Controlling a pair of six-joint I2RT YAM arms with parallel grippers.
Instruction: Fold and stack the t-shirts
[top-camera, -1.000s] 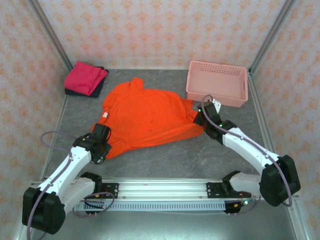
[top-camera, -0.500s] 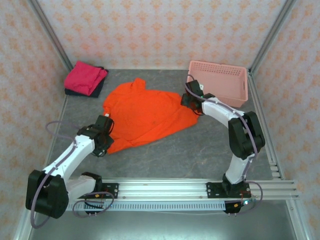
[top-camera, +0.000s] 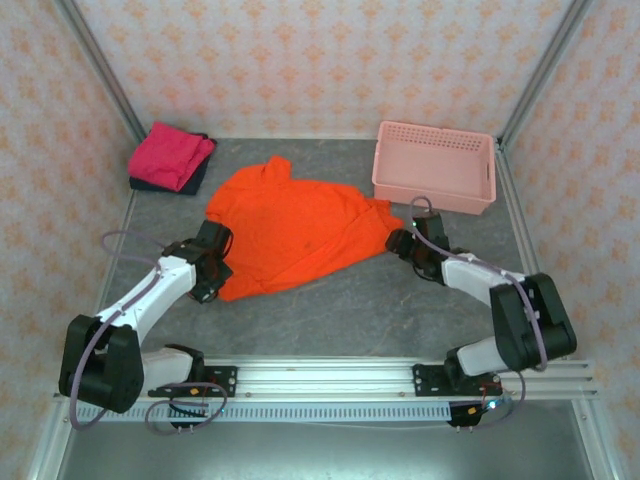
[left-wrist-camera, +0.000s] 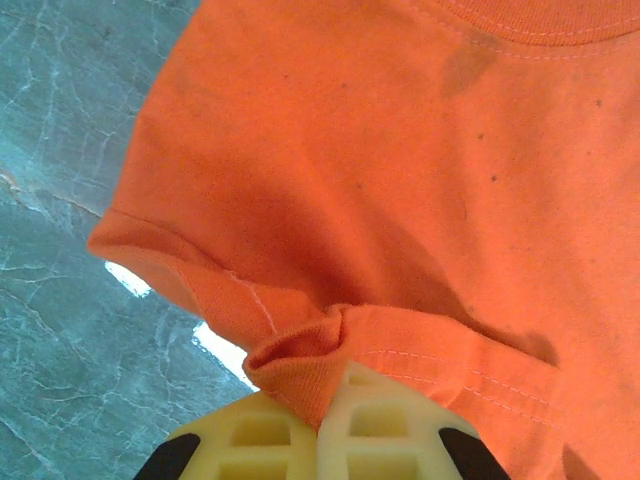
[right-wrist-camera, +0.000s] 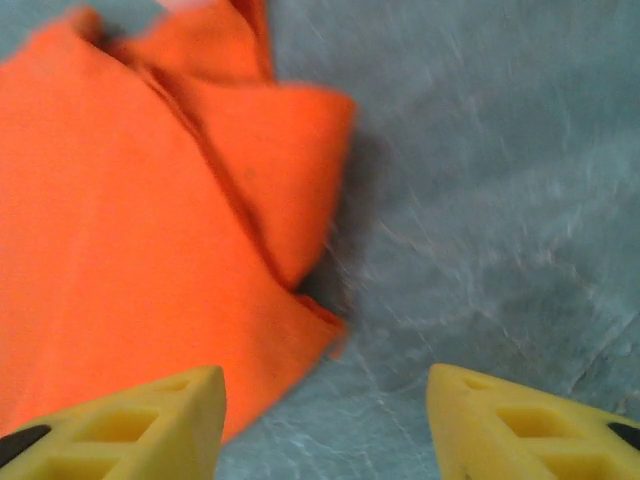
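The orange t-shirt (top-camera: 290, 225) lies spread and rumpled in the middle of the table. My left gripper (top-camera: 218, 262) is at its lower left corner, shut on a bunched fold of the hem (left-wrist-camera: 300, 350); the left gripper (left-wrist-camera: 325, 405) shows its pale fingers pressed together on the cloth. My right gripper (top-camera: 394, 241) hovers at the shirt's right corner, and in the right wrist view the right gripper (right-wrist-camera: 325, 390) is open over bare table beside a folded-over orange flap (right-wrist-camera: 280, 170). At the back left, the folded magenta-pink t-shirt (top-camera: 170, 153) rests on the dark navy one (top-camera: 192, 181).
A pink lattice basket (top-camera: 436, 165) stands at the back right, just beyond the right gripper. Grey marbled table (top-camera: 330, 310) lies open between the shirt and the arm bases. Patterned walls close off three sides.
The right gripper has opened and let go of the shirt's right corner, then drawn back to the right. The left gripper has carried the hem slightly inward, so the shirt is narrower.
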